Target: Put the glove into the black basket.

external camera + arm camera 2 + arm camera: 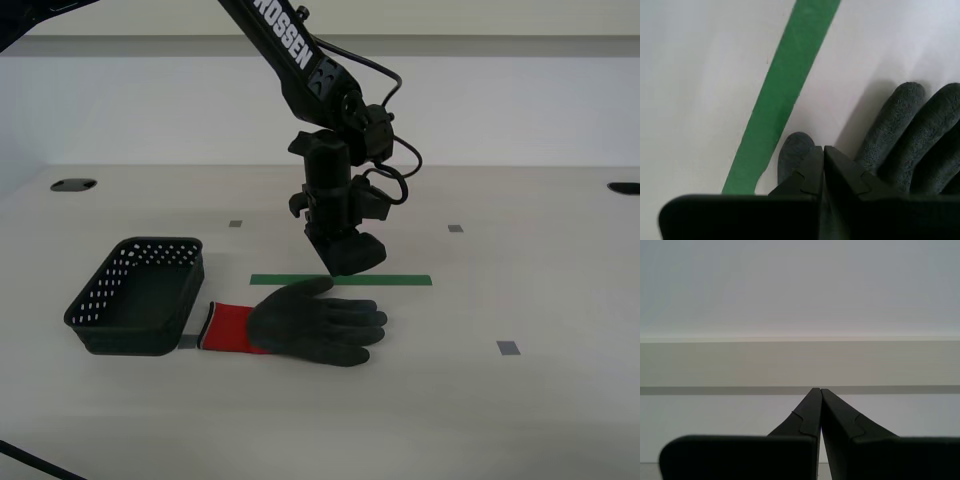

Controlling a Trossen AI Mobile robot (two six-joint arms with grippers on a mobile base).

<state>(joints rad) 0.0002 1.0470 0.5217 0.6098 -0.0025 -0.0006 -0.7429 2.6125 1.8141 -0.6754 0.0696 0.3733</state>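
Observation:
The glove (320,320) lies flat on the table, dark grey with its red cuff (228,328) pointing toward the black basket (100,290), which stands upright at the exterior view's left, just beside the cuff. My second gripper (346,266) hangs shut and empty just above the glove's thumb. The second wrist view shows its closed jaws (822,148) over the thumb tip (792,150), with the glove's fingers (910,135) beside them. My first gripper (819,390) is shut and empty, facing a bare wall; it is out of the exterior view.
A strip of green tape (340,280) lies on the table just behind the glove and also shows in the second wrist view (785,95). Small grey tape squares (508,348) dot the table. Dark holes (72,185) sit at the far corners.

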